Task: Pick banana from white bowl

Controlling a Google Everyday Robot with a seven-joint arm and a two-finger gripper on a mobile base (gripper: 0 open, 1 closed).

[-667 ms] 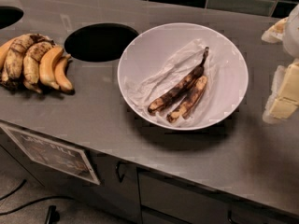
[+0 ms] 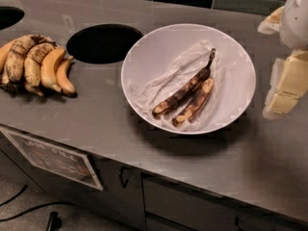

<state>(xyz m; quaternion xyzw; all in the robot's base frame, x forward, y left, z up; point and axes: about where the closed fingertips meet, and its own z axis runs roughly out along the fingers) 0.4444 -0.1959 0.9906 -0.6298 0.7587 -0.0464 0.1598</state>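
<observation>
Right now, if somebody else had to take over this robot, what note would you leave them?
Hand: open, empty, at the right edge of the view, beside the bowl.
Banana: the dark one, lying in the bowl on the liner, touching a shorter, yellower banana.
Done: nothing grasped yet.
Left: reach into the bowl, grip the dark banana, lift it out.

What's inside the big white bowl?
A crinkled white liner, with the dark banana and a shorter, yellow-patched banana lying on it. What's beneath the liner is covered. The gripper hangs beside the bowl, at the right edge.
</observation>
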